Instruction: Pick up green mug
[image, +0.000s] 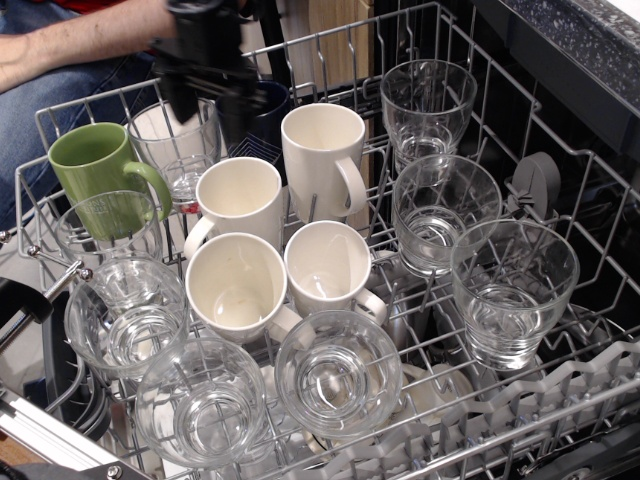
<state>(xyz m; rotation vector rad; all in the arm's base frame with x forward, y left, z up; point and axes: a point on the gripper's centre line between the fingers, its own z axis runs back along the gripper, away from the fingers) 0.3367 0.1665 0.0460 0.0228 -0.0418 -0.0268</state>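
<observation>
The green mug (93, 172) stands in the far left corner of the dishwasher rack (420, 30), tilted, with its handle toward the right. My gripper (208, 100) is blurred by motion. It hangs above the rack's back row, over a clear glass (175, 145) and the dark navy mug (258, 108), up and to the right of the green mug. Its jaws look spread apart with nothing between them. It does not touch the green mug.
Cream mugs (322, 160) (238, 200) (238, 285) (325, 265) fill the rack's middle. Several clear glasses (428, 100) (512, 285) (110, 225) (335, 370) stand around them. A person's arm (70, 40) lies behind the rack at top left.
</observation>
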